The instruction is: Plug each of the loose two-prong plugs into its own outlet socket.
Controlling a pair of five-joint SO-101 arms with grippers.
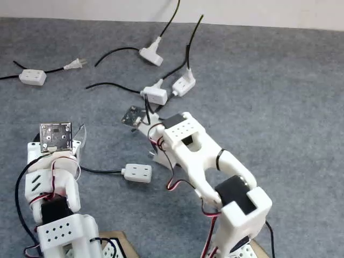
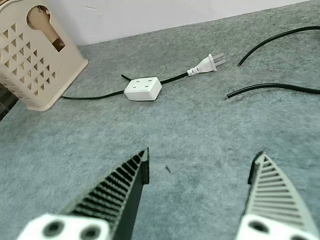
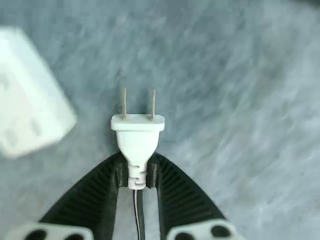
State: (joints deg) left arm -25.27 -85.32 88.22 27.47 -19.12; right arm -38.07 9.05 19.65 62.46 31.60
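Observation:
My right gripper [image 3: 137,169] is shut on the neck of a white two-prong plug [image 3: 137,134], with the prongs pointing away from it. A white outlet socket [image 3: 27,120] lies close beside the plug and apart from it. In the high view the right gripper [image 1: 146,118] sits just to the right of that socket [image 1: 157,95] at mid-table. My left gripper [image 2: 201,157] hangs open over bare carpet, nothing between its fingers [image 2: 125,192]. Farther off lie another white socket [image 2: 143,88] and a loose plug [image 2: 207,63]; the high view places them at the far left [image 1: 32,77] [image 1: 75,64].
The socket [image 1: 137,172] beside the held plug lies between the two arms. Two more white cable ends [image 1: 184,85] [image 1: 151,55] with black cords lie at the back. A beige perforated basket [image 2: 30,50] stands to the left of the far-left socket. Grey carpet covers the surface.

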